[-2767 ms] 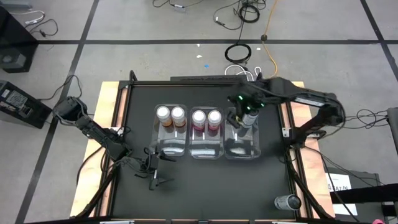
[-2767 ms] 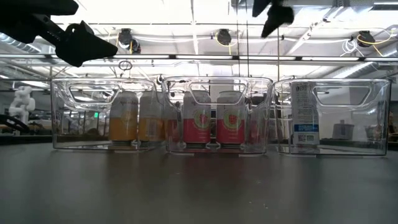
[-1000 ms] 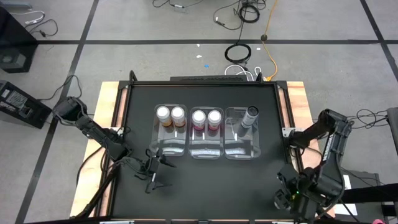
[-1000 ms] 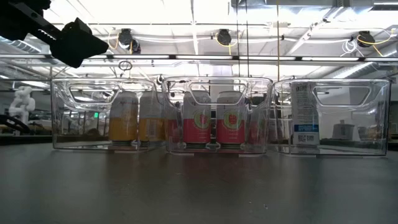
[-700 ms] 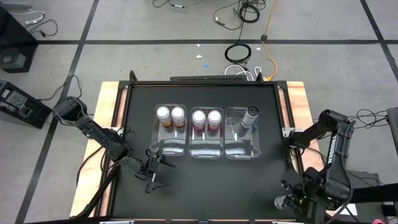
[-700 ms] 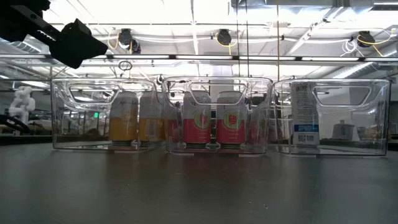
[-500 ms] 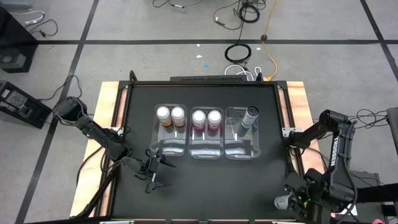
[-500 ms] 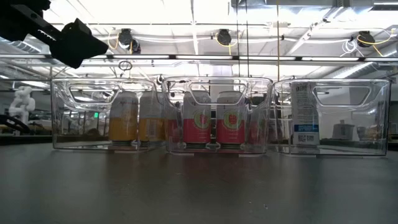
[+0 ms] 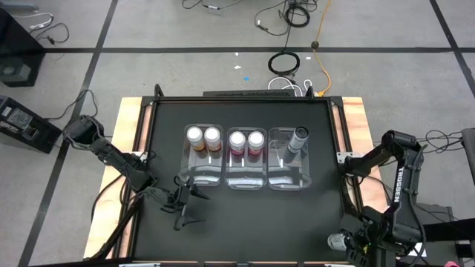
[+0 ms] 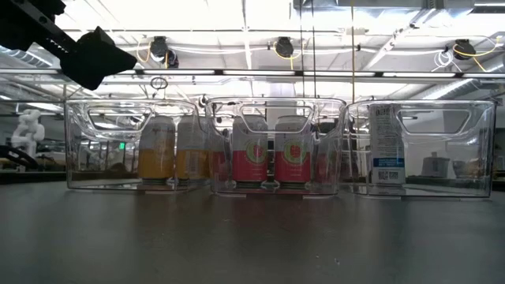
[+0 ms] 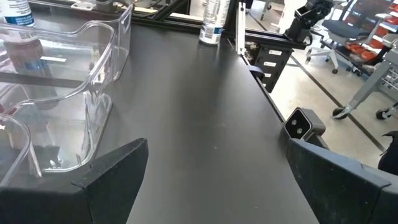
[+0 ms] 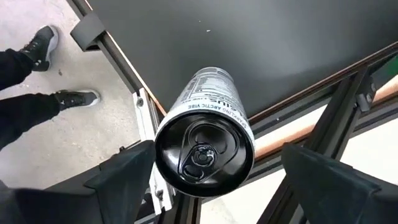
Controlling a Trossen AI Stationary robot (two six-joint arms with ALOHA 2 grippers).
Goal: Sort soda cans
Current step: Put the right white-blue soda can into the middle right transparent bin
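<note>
Two orange cans (image 9: 203, 136) stand in the left clear bin. Two pink cans (image 9: 246, 139) stand in the middle bin, and one grey can (image 9: 299, 137) stands in the right bin. A second grey can (image 9: 340, 241) stands upright at the table's near right corner. My right gripper (image 12: 217, 148) is open above this can (image 12: 204, 134), one finger on either side of its dark top. My left gripper (image 9: 182, 205) is open and hovers near the front of the left bin, holding nothing.
The three bins (image 10: 272, 146) stand side by side at mid-table, with bare black table in front of them. The lone can (image 11: 213, 22) stands close to the table's frame edge (image 12: 146, 106). A person's shoes (image 12: 73, 97) show on the floor beyond that corner.
My right arm has swung from the right bin, where it left a grey can, to the table's near right corner. In the last second it has edged further toward the near right, beside the lone grey can. The cans have not moved.
</note>
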